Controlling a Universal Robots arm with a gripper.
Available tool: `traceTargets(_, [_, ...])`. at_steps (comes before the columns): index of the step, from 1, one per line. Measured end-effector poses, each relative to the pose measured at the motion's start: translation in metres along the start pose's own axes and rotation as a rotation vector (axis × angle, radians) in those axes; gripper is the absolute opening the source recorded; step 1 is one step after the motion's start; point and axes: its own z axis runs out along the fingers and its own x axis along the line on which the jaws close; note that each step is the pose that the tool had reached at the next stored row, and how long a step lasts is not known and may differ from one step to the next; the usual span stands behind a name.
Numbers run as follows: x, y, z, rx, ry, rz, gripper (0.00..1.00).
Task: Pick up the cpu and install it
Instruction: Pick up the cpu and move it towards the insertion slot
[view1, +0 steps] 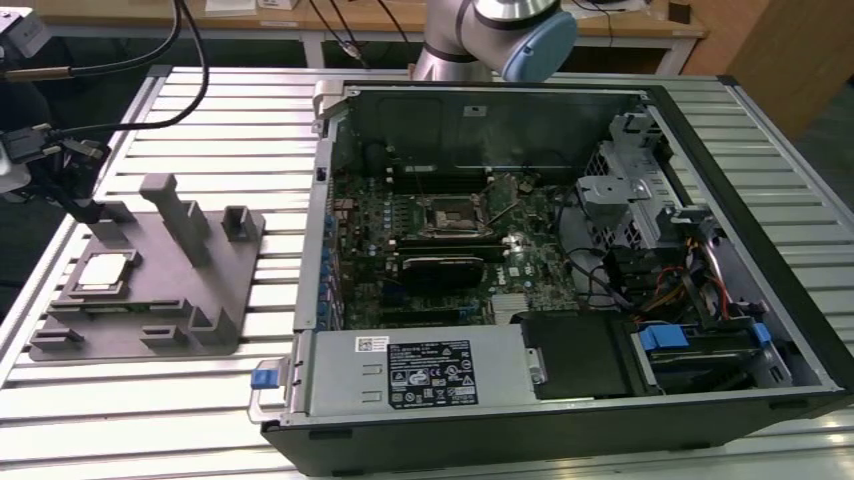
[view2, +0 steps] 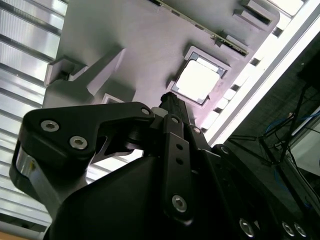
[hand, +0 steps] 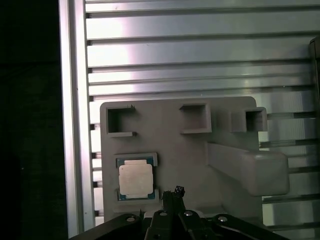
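The cpu (view1: 104, 272) is a small square chip with a silver top. It lies flat in a recess of the grey fixture plate (view1: 160, 300) at the exterior view's left. My gripper (view1: 91, 210) hangs just above the far end of that plate, beside the chip and apart from it. In both wrist views the cpu (view2: 197, 81) (hand: 135, 179) sits a short way off the narrow black tip of my gripper (view2: 167, 97) (hand: 175, 191). The fingers stand together with nothing between them. The motherboard socket (view1: 445, 215) lies inside the open computer case (view1: 801, 330).
Grey blocks and an upright post (view1: 180, 215) rise from the fixture plate close to the chip. Cables (view1: 134, 100) run across the slatted metal table (view1: 200, 420) to the arm. The arm's base (view1: 467, 40) stands behind the case.
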Motion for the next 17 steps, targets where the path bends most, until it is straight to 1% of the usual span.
traceTargets(17, [0.0092,-0.0048,0.0152,0.0002,0.0002,0.0,0.11])
